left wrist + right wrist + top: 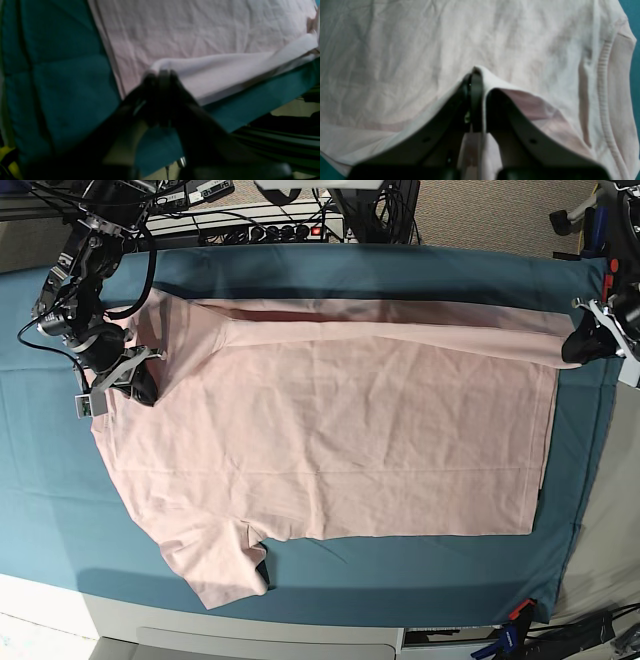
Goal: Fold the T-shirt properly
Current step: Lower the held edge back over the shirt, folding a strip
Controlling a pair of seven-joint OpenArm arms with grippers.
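A teal table cloth (330, 565) covers the work surface, creased in a grid of fold lines. Along the far edge sits a tangle of black cables (190, 215) and a power strip (270, 230) — one small red light showing. Grey carpet (490, 215) lies beyond.

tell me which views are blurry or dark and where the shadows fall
Left wrist view: dim and soft, the left gripper a near-black blur against the pale pink cotton T-shirt. Right wrist view: brighter, mildly soft, ribbed neck band still readable. Base view: sharpest and evenly lit, with a dark shadow band under the T-shirt's lifted far edge on the pink fabric itself.
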